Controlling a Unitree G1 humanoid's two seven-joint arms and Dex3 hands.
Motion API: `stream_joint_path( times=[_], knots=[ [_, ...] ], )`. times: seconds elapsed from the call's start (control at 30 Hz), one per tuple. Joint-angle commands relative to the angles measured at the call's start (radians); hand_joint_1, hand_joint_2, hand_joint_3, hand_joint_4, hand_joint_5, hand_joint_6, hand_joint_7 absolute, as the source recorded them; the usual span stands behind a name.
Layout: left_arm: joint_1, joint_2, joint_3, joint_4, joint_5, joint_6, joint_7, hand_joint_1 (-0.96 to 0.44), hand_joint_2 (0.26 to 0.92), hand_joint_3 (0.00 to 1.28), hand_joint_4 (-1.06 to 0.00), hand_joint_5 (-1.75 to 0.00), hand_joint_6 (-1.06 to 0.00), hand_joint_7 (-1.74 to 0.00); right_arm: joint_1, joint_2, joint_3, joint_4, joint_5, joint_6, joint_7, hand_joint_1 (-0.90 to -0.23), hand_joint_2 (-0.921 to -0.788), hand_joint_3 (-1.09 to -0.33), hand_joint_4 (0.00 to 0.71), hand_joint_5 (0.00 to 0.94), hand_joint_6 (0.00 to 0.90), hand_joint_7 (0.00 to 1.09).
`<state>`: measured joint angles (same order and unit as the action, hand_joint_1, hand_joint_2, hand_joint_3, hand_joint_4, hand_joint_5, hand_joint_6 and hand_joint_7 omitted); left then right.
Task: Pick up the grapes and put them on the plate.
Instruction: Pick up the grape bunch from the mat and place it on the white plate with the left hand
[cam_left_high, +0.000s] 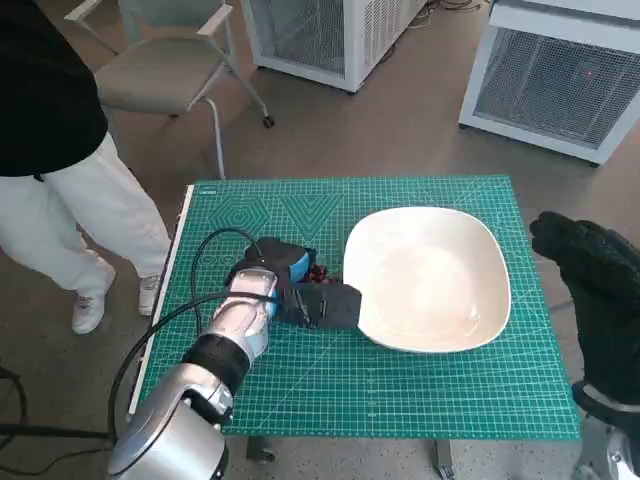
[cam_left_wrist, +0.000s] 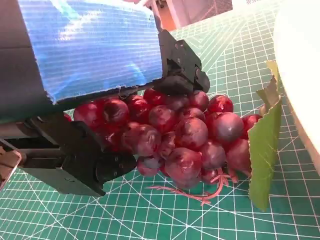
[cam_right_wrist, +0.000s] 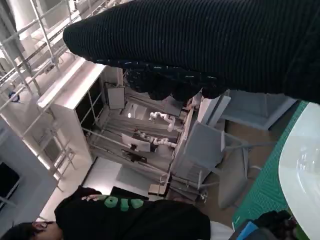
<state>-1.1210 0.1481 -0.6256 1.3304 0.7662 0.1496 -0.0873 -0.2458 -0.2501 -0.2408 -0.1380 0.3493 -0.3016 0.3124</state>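
1. The bunch of red grapes (cam_left_wrist: 185, 140) lies on the green cutting mat (cam_left_high: 400, 400) that covers the worktop, just beside the near-left edge of the white plate (cam_left_high: 430, 275) and not yet on it.
2. The left hand (cam_left_high: 300, 290) is over the bunch. In the left wrist view its black fingers (cam_left_wrist: 80, 160) sit on both sides of the cluster, touching the berries, with the blue-taped back above. The hand looks closed around the bunch, though the grapes seem to rest on the mat rather than hang lifted.
3. The right hand (cam_left_high: 590, 270) hovers off the right side of the plate, gloved fingers apart and holding nothing.
4. A green leaf (cam_left_wrist: 265, 150) stands at the plate end of the bunch, and thin reddish stem tendrils (cam_left_wrist: 200, 192) trail on the mat.
5. Judged by look, the bunch is light, and the glossy round berries are slippery, so a loose hold may let it slide out. It will probably sag or swing when raised.
6. The body of the cluster, wrapped from both sides, seems the best place to grip. The leaf and tendrils look too flimsy to carry it.
7. A person in white trousers (cam_left_high: 60, 230) stands beside the worktop.
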Motion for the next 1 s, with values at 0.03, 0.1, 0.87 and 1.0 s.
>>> stream_joint_path(
  times=[0.03, 0.1, 0.87, 1.0],
  knots=[
    [0.010, 0.000, 0.007, -0.008, -0.012, 0.001, -0.007, 0.37, 0.695, 0.80, -0.35, -1.73, -0.44, -0.01, 0.024, 0.001, -0.004, 0.002, 0.001, 0.017, -0.003, -0.626, -0.921, -0.688, 0.353, 0.011, -0.001, 0.71],
    [0.011, 0.001, 0.009, -0.011, -0.012, 0.000, -0.006, 0.37, 0.693, 0.81, -0.35, -1.73, -0.44, -0.02, 0.023, 0.001, -0.004, 0.003, 0.002, 0.018, -0.003, -0.626, -0.921, -0.688, 0.353, 0.011, -0.001, 0.71],
    [-0.007, 0.039, 0.056, -0.073, -0.061, -0.017, -0.039, 0.37, 0.696, 0.74, -0.40, -1.65, -0.71, -0.11, 0.023, 0.002, -0.001, -0.006, -0.001, 0.033, -0.006, -0.625, -0.921, -0.689, 0.352, 0.012, -0.001, 0.70],
    [-0.003, 0.054, 0.073, -0.120, -0.076, -0.011, -0.041, 0.35, 0.776, 0.53, -0.47, -1.54, -0.76, -0.16, 0.022, 0.003, 0.001, -0.007, 0.000, 0.036, -0.005, -0.625, -0.921, -0.688, 0.352, 0.012, -0.001, 0.70]
  ],
)
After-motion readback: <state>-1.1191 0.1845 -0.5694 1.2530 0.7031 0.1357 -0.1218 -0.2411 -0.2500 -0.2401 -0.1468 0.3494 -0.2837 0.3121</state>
